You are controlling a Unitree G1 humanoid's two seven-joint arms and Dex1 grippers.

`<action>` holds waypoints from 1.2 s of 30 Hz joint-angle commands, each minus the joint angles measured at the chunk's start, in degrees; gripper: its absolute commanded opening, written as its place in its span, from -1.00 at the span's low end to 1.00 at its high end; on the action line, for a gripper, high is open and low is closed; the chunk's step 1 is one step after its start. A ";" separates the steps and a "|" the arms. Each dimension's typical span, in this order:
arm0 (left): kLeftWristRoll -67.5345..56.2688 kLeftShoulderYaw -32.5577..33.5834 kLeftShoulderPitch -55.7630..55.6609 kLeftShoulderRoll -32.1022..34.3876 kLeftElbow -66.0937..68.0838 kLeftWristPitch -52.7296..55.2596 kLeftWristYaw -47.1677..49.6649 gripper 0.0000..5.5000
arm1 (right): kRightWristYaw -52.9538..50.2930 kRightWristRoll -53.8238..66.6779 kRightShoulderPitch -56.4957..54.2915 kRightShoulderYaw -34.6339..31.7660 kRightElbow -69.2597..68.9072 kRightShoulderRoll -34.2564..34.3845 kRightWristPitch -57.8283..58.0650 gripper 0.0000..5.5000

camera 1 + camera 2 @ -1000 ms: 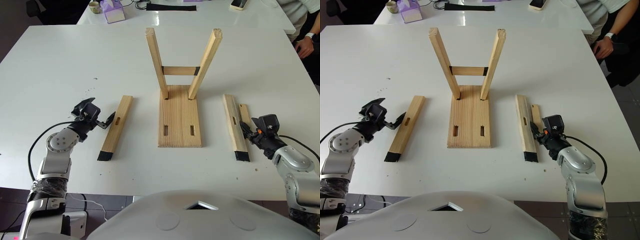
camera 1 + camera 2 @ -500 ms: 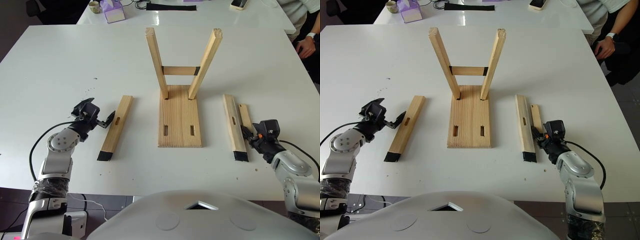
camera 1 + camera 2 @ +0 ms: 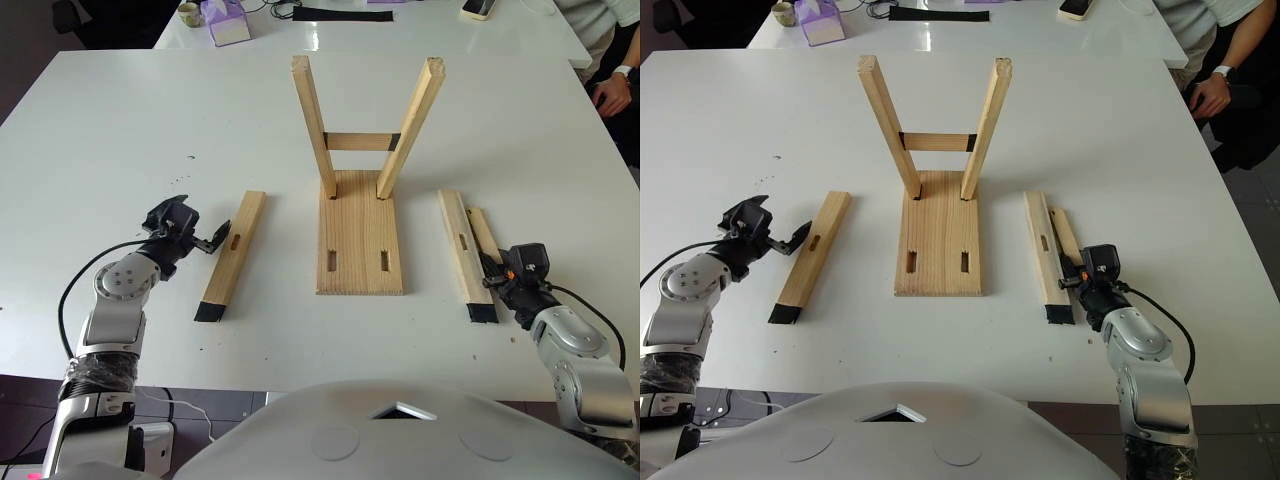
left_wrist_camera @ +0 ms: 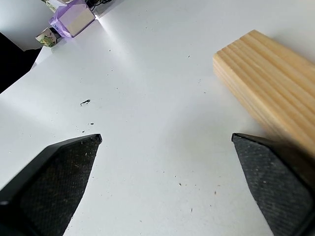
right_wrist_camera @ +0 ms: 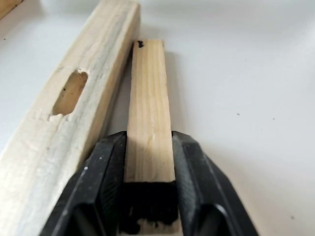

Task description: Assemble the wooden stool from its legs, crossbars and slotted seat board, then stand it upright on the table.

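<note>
My right jaws are narrow and closed on the near end of the thin crossbar [image 5: 150, 108]; the two black fingers [image 5: 108, 187] press its two long sides. This thin crossbar lies flat on the counter [image 3: 120, 120] and points to about 11 o'clock from my right jaws. Just beside it, at its 9 o'clock side, lies the right loose leg [image 5: 74, 113], with an oval slot in its upper face and a black near end; the two pieces almost touch along their length. My left jaws are wide and hold nothing. One finger is just beside the left loose leg [image 3: 232, 255], near its slot, but I cannot tell if it touches the wood. This leg also lies flat and has a black near end. Between the two loose legs, in the middle of the counter, the seat board [image 3: 361, 235] lies flat. The two standing legs [image 3: 313, 125] rise from its slots at the 12 o'clock end and lean apart, joined by the fitted crossbar [image 3: 361, 141]. The two slots [image 3: 332, 260] at the 6 o'clock end are open.
</note>
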 commanded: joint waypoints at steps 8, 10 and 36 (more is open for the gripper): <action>-12.16 6.39 -14.35 -1.16 -19.90 24.55 4.59 0.78 | -0.78 3.70 -7.79 -9.64 -0.77 -2.67 -0.12 -0.52; -19.14 6.32 -15.66 -1.56 -27.91 30.36 2.45 0.78 | 1.84 10.81 -13.25 -14.07 -4.17 -3.48 -0.26 -0.52; -69.95 0.66 -25.70 -4.25 -41.40 50.12 -7.62 0.58 | 23.20 69.41 -36.89 -7.28 -11.38 -23.79 13.85 -0.52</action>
